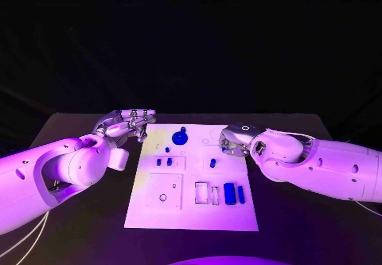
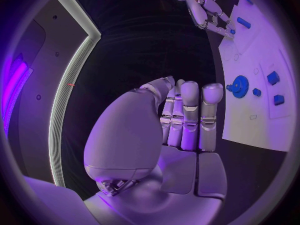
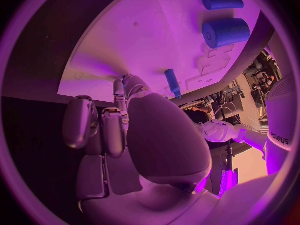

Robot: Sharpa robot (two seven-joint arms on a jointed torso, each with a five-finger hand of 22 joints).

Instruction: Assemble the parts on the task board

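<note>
The task board [image 1: 159, 212] lies flat in the middle of the black table [image 1: 79, 232], long side running away from the robot, with bare dark table showing along its near edge and both long edges. On it I count one round blue gear [image 1: 180, 137] near the far end, two small blue pieces [image 1: 164, 162] side by side in a framed recess left of centre, one slim blue peg [image 1: 212, 163] right of centre, and two blue cylinders [image 1: 230, 193] lying on their sides at the near right beside two pale rectangular slots; a tiny dark piece by the gear is too small to tell. The left hand [image 1: 127, 126] hovers over the table just off the board's far left corner, fingers straight and close together side by side, holding nothing; the gear lies near it to its right, not touched. The right hand [image 1: 235, 141] sits at the board's right edge toward the far end, its fingers pointing down at the board; whether they pinch anything cannot be told. The slim peg lies just beside its fingertips [image 3: 120, 87], the cylinders further off.
</note>
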